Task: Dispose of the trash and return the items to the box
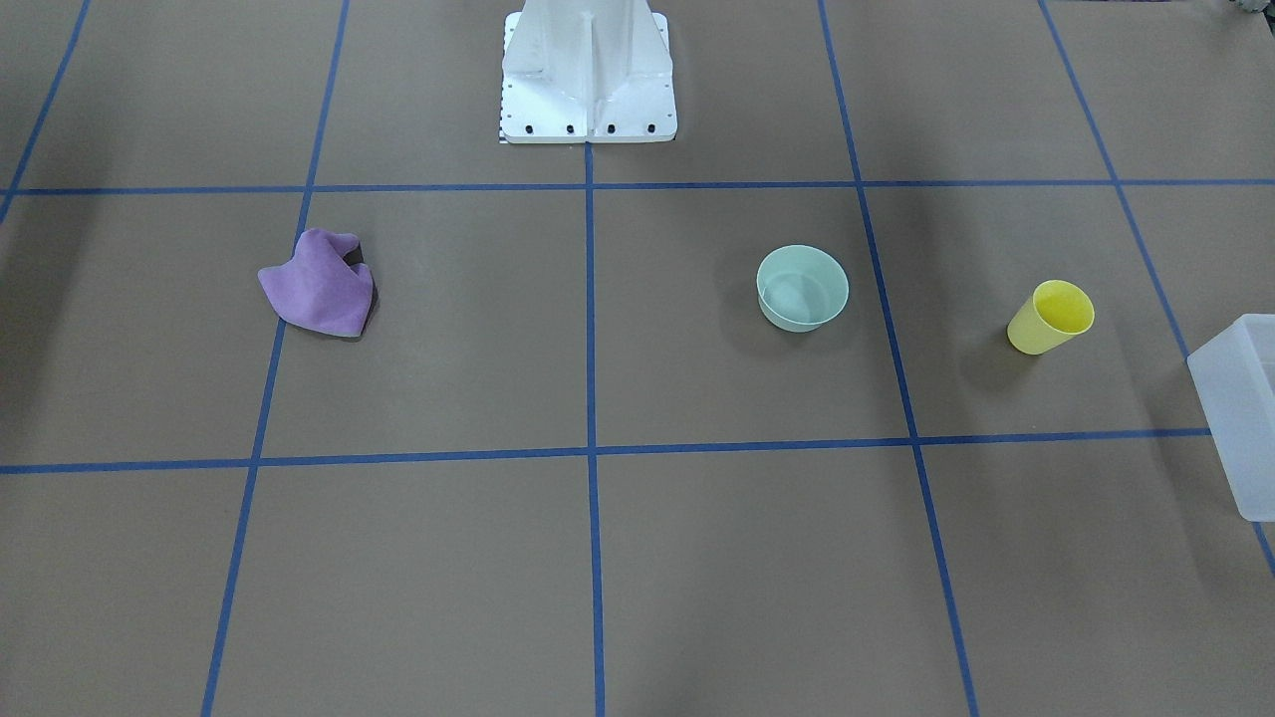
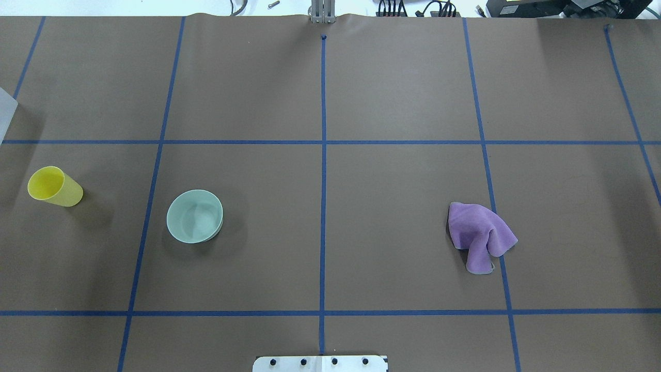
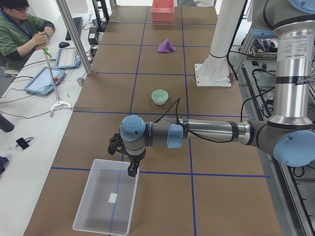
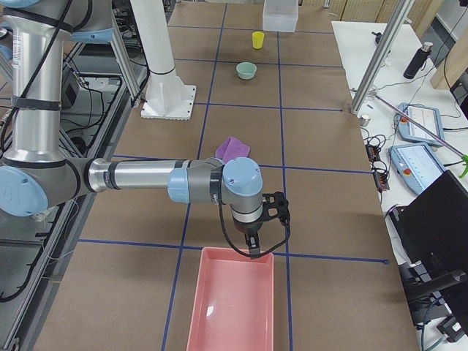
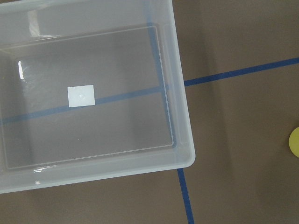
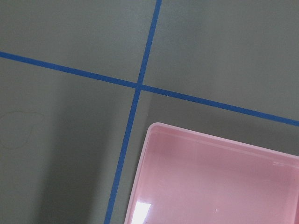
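1. Left gripper (image 3: 130, 170): seen only in the left side view. It hangs above the table (image 2: 403, 93), pointing down. Whether its fingers are spread or pressed together cannot be told from that view.

2. Box (image 3: 106, 201): the frosted bin sits on the table directly under the left gripper. The gripper stands over the corner of the box nearest the robot and the table centre, and most of the box lies beyond it, toward the table's end. The left wrist view shows a white label (image 5: 81, 95) on the box floor.

3. Yellow cup (image 1: 1049, 317): stands mouth up, just beyond the left gripper toward the table centre and apart from the box.

4. Mint-green bowl (image 1: 802, 289): stands upright, farther from the left gripper along the same line and past the cup. It touches neither the cup nor the box.

5. Right gripper (image 4: 254, 248): seen only in the right side view, pointing down. Whether it is spread or pressed together cannot be told.

6. Pink bin (image 4: 230, 307): lies beneath the right gripper. The gripper hangs over the rim nearest the table centre, and the bin runs from there toward the table's end.

7. Purple cloth (image 2: 477, 235): lies crumpled on the table, beyond the right gripper toward the centre. It is well apart from the pink bin and far from the box.
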Motion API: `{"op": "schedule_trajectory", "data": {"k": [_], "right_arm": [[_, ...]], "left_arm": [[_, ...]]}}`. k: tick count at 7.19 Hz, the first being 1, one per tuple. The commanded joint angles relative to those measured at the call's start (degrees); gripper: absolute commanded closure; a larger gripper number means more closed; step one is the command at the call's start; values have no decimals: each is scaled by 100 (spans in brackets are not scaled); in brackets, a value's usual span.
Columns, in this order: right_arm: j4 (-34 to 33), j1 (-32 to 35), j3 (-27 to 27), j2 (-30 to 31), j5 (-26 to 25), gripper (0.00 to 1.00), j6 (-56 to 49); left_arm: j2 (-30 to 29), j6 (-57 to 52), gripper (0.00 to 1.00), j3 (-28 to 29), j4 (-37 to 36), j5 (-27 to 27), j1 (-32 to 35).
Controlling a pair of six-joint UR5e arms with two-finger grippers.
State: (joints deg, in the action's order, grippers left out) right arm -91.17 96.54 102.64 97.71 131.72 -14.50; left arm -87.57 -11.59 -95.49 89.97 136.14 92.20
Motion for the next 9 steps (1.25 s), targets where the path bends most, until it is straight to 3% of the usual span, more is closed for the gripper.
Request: {"op": "schedule_trajectory", "data": {"k": [1,2,4,6,8,9], "right_arm": [[159,-39,36,-58,456,0,52],[805,-47,-51,-50,730,0,70],[1547,-65,-201,-50,750,0,288],[1663,-56,-324,230,724,0,297],[1681,-65,-333,153,715,0,1879],[1681,-74,-289,109,741,0,2063]], "left_arm": [[-58,34,1,4,-6,-18,0],[-67,25,1,-5,3,-9,0],[-50,-10,1,-137,20,52,0],[-59,-10,1,-180,73,262,0],[-93,216,1,-653,684,580,0],[-94,480,1,-760,1193,580,0]]}}
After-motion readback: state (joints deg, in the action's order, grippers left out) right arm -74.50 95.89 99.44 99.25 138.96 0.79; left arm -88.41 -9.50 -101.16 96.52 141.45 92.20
